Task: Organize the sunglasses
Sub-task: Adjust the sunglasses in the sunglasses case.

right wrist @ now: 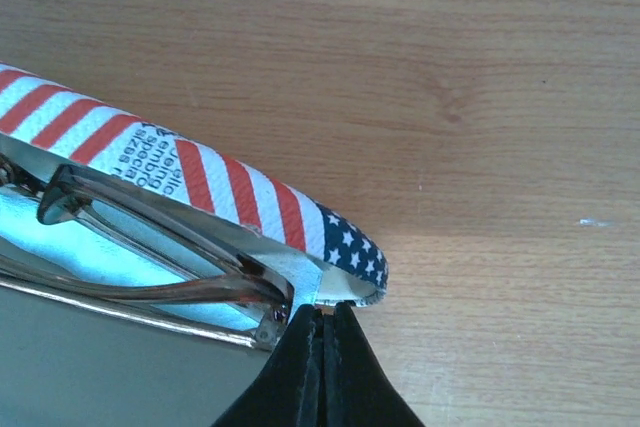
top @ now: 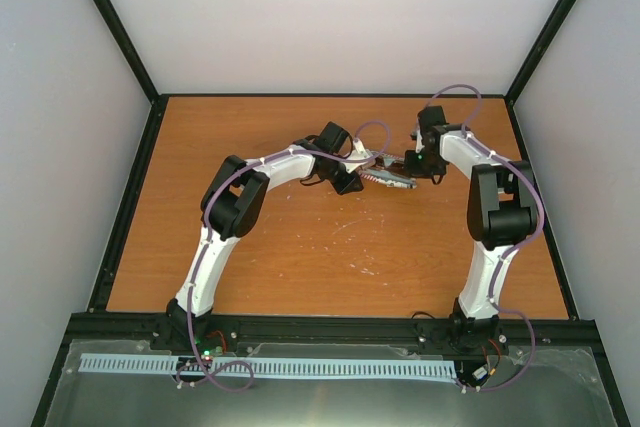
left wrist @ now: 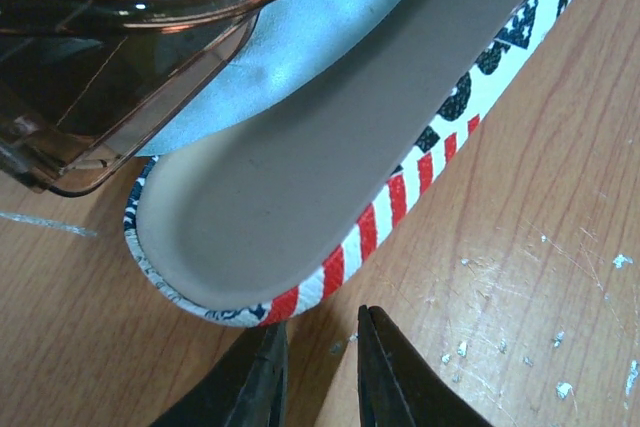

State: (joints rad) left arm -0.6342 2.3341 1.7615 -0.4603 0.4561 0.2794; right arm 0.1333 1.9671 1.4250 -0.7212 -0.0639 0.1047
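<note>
Sunglasses [left wrist: 100,67]: lie inside the open case [left wrist: 300,167], on the cloth [left wrist: 300,37], at mid-worktop where the two arms meet.
Left gripper [left wrist: 320,347]: fingers stand a narrow gap apart with bare worktop [left wrist: 520,277] showing between them. The tips are just short of the case's striped rim and hold nothing that shows.
Right gripper [right wrist: 322,322]: fully closed, tips against the starred end of the case. I cannot tell whether a thin lip of rim or cloth is pinched between them.
Case: flag-patterned, flap thrown open, beige lining facing up.
Cloth: light blue, spread under the lenses inside the case.
Step in hand: glasses and cloth look to be stowed, so closing the case seems to be the job now.
Next move calls for: one gripper steadying the case end while the other takes the free flap edge and folds it over. The frame and the cloth must stay clear of the seam.
</note>
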